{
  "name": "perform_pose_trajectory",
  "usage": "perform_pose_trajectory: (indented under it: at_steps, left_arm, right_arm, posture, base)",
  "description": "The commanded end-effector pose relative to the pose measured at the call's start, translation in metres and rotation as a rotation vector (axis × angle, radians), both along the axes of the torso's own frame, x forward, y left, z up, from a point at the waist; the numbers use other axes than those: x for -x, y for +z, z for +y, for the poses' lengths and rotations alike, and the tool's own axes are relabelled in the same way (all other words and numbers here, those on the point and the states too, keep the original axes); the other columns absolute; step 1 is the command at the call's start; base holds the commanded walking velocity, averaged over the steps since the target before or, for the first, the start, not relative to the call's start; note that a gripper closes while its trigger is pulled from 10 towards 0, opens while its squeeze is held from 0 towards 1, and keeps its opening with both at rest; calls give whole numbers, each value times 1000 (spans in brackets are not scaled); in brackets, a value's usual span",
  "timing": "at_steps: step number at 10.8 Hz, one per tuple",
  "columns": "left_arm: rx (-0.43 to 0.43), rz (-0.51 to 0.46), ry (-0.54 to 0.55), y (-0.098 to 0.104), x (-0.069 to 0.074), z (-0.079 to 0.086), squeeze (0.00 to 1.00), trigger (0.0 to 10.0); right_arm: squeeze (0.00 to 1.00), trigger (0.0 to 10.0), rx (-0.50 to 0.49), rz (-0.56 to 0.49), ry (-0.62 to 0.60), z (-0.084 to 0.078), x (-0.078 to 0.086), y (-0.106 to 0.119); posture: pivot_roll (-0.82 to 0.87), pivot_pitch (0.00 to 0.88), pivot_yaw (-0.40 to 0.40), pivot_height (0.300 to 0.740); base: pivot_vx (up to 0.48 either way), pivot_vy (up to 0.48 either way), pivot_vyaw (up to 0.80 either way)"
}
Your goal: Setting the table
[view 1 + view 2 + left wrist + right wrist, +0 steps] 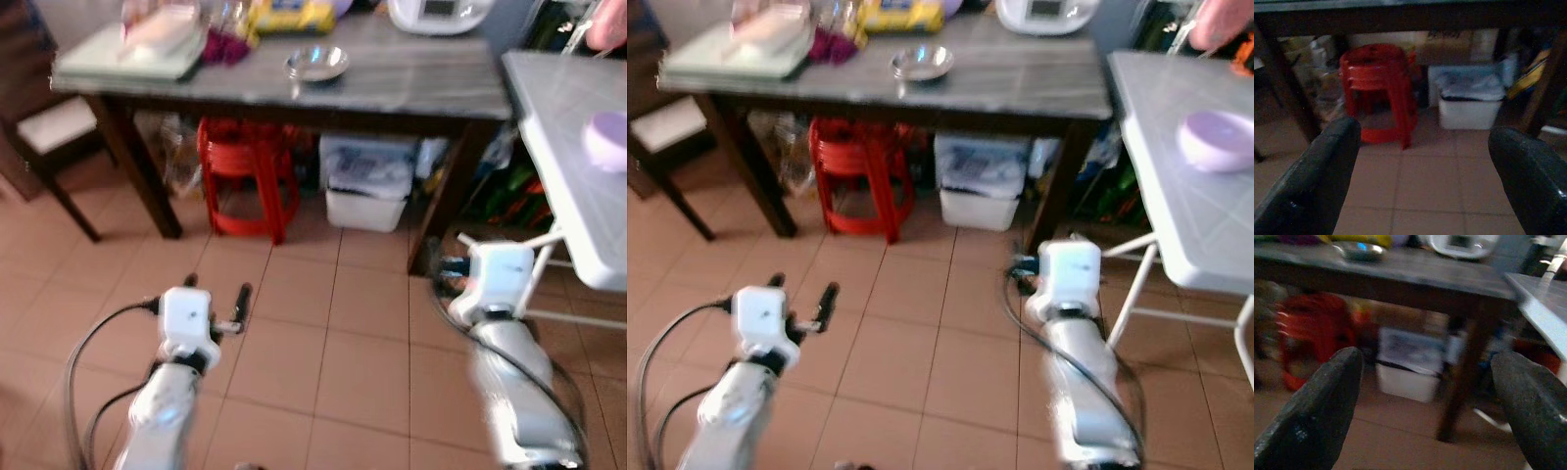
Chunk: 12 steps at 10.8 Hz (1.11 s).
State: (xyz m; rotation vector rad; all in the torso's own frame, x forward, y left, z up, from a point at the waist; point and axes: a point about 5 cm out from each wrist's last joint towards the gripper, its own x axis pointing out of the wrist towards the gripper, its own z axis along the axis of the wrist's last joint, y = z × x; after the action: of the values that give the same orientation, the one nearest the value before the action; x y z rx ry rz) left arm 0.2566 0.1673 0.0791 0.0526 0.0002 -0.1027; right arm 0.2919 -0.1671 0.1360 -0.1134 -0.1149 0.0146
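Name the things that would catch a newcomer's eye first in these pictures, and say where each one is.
The red stools stand stacked under the dark table, beside a white bin. A metal bowl sits on that table, and a lilac bowl on the white table to the right.

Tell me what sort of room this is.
Probably a home kitchen or dining area: a dark table carrying a metal bowl and a white cooker, red stools stacked beneath, tiled floor.

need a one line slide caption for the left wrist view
Open left claw faces red stools and a white bin under the dark table.
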Motion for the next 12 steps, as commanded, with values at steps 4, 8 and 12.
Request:
perform_pose_trajectory:
  at_steps: [4,8,12]
  left_arm:
    - [-2,-5,-24,2,0,-3,0,10000]
    - [-1,-2,-25,1,1,-5,0,10000]
    - [3,5,-30,-1,1,-7,0,10000]
  right_arm:
    - [0,10000,1,12,-29,-8,1,-4]
    - [0,10000,-9,13,-32,-10,1,-4]
    - [0,10000,-9,10,-32,-11,1,-4]
  posture:
    - [-37,129,35,740]
    - [-36,132,34,740]
    - [-43,135,32,740]
  base:
    - [0,-336,0]
    - [0,-337,0]
    - [0,-337,0]
